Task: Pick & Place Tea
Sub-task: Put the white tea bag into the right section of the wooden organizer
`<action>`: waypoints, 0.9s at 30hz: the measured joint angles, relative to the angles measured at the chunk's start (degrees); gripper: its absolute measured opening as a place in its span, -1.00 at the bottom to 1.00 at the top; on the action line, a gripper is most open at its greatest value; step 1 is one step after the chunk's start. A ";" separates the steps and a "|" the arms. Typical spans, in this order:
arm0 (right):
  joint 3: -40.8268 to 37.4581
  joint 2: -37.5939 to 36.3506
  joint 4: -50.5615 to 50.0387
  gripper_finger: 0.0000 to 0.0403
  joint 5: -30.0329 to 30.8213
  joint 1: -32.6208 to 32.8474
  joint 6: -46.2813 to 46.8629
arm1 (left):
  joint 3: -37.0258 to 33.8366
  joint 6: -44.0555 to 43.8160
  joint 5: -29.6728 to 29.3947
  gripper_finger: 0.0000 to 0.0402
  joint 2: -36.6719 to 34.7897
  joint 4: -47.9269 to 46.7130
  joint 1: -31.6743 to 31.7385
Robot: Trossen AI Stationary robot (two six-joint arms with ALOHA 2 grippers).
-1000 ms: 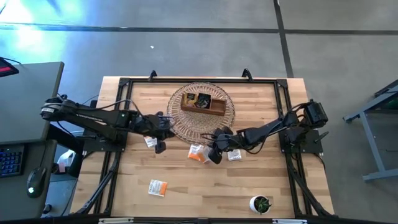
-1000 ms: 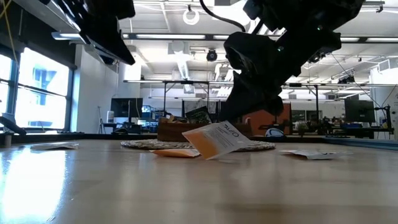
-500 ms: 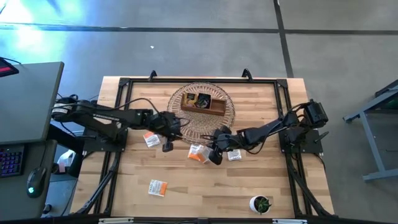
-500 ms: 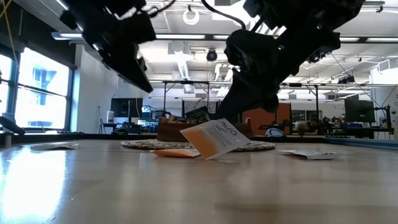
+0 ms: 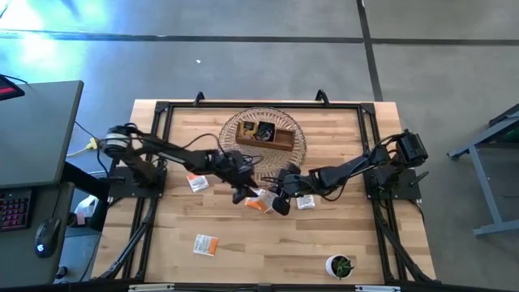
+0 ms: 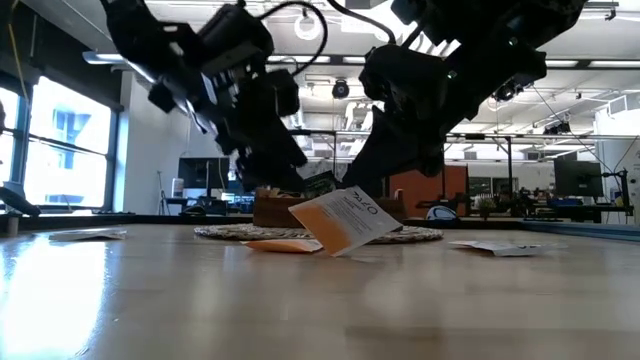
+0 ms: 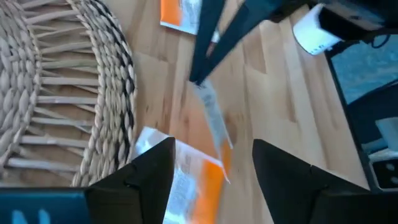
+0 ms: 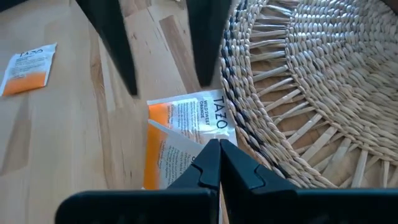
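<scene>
Several small square tea sachets lie flat on the wooden table. My right gripper (image 5: 280,203) is shut on one white-and-orange sachet (image 6: 345,220), which stands tilted just in front of the wicker mat (image 5: 243,166). Under it a second white-and-orange sachet (image 8: 193,115) lies flat at the mat's edge. My left gripper (image 5: 241,195) is open and hangs low just left of these two. In its wrist view its two fingers (image 7: 149,180) stand apart over the flat sachet (image 7: 193,186), with the held one (image 7: 214,121) edge-on beyond. My right gripper pinches the tilted sachet by its upper edge (image 8: 177,155) between its two fingers. The fingers come slanting down from the table's right. The sachet hangs tilted below them, its lower corner (image 6: 335,250) on or just above the table.
A brown wooden tray (image 5: 264,135) holding sachets stands on the wicker mat at the far middle. Loose sachets lie at the left (image 5: 196,182), near left (image 5: 206,244) and beside the right arm (image 5: 306,203). A small potted plant (image 5: 340,265) stands at the near right.
My left gripper has swung down and toward the table's right, from beside the left sachet to the pair at the mat's edge, and has opened on the way. My right gripper has kept its place with the tilted sachet.
</scene>
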 joint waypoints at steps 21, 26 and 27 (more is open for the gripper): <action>0.00 0.00 0.84 -1.00 2.64 0.00 -0.85 | 5.20 0.11 2.58 0.03 10.00 4.32 -0.74; 0.00 0.00 0.88 -1.00 3.13 0.00 -0.85 | 5.42 0.31 1.01 -0.23 10.31 4.36 -0.74; 0.00 0.00 0.88 -1.00 3.54 0.00 -0.85 | 5.42 0.61 1.03 -0.31 10.31 4.31 -0.72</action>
